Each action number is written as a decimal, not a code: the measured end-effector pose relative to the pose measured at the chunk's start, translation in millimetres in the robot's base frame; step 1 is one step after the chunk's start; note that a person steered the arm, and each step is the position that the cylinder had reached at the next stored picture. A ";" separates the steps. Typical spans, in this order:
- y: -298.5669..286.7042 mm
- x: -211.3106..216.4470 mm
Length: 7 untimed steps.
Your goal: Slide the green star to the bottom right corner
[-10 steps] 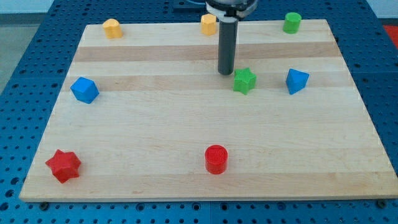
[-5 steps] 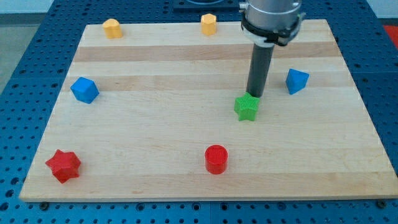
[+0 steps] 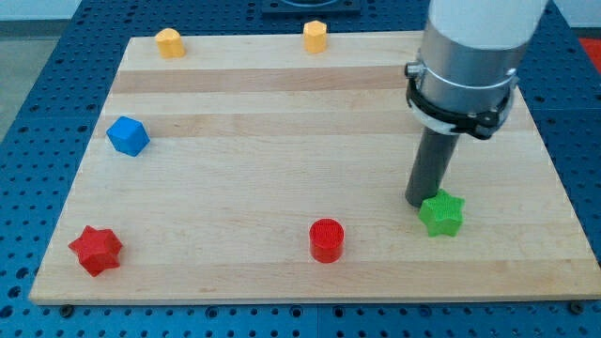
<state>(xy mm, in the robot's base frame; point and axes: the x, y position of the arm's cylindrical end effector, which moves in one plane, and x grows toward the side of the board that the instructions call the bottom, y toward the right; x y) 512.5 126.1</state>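
The green star (image 3: pixel 441 214) lies on the wooden board (image 3: pixel 235 188), toward the view's bottom right, some way short of the corner. My tip (image 3: pixel 420 202) stands at the star's upper left edge, touching or nearly touching it. The dark rod rises from there to the large grey arm body at the view's upper right, which hides part of the board behind it.
A red cylinder (image 3: pixel 327 240) stands left of the star near the bottom edge. A red star (image 3: pixel 96 250) lies at bottom left. A blue block (image 3: pixel 128 136) sits at the left. Two yellow blocks (image 3: pixel 168 42) (image 3: pixel 315 37) sit along the top edge.
The green star has slid down and to the right, pushed by my tip, which moved the same way. The arm body now covers the blue block and green cylinder at the right.
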 end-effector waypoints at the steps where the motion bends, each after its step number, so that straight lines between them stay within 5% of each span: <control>1: -13.6 -4.7; 3: -37.1 4.6; 5: 53.3 8.0; 7: 59.1 32.2</control>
<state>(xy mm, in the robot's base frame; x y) 544.7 185.2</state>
